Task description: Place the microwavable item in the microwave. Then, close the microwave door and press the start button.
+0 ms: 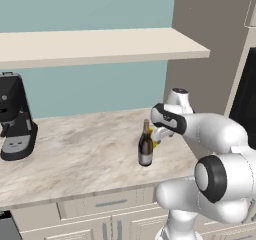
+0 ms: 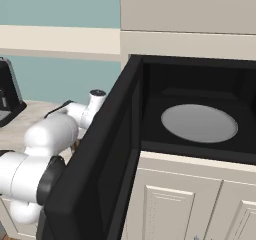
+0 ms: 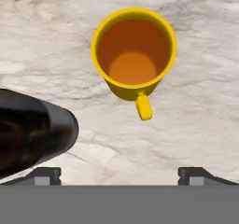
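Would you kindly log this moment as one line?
claw open above mug | mug upright on counter | microwave door open

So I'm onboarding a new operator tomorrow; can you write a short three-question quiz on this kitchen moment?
1. True or false: the small yellow-orange mug stands upright on the marble counter.
2. The black built-in microwave's door is: A) open B) closed.
3. Which item stands next to the mug, on the coffee machine's side?

Key:
1. True; it holds an orange-brown drink, and the open gripper is above it.
2. A; the grey turntable shows.
3. The dark glass wine bottle.
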Robot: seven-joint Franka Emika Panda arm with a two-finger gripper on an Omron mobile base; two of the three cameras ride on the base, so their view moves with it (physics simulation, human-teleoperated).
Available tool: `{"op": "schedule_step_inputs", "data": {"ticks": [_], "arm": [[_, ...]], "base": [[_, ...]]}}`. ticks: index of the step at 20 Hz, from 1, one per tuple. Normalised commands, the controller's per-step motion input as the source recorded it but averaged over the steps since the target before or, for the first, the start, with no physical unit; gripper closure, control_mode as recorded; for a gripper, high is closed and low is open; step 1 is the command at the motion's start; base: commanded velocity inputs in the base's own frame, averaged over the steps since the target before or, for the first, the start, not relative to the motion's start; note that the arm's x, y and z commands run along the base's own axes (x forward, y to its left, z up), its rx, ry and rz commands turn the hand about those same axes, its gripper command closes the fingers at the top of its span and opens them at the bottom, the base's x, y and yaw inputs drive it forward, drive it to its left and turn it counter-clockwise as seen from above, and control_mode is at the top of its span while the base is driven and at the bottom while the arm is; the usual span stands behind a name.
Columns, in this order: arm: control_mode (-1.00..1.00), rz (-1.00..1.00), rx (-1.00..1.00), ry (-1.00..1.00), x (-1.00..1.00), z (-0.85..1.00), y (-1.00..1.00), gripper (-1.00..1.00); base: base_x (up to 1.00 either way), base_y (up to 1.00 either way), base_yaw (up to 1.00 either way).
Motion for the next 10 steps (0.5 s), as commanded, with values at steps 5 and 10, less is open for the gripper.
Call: {"op": "schedule_step_inputs", "data": {"ticks": [5,10], "arm": [[-1.00,0.06,0.00,-0.01,0.01,-0.12,0.00,-1.00],[-1.00,0.08,0.00,-0.04,0.00,-0.18,0.00,-1.00]], "base": [[0.00,0.00,0.00],[0.00,0.00,0.00]]}}
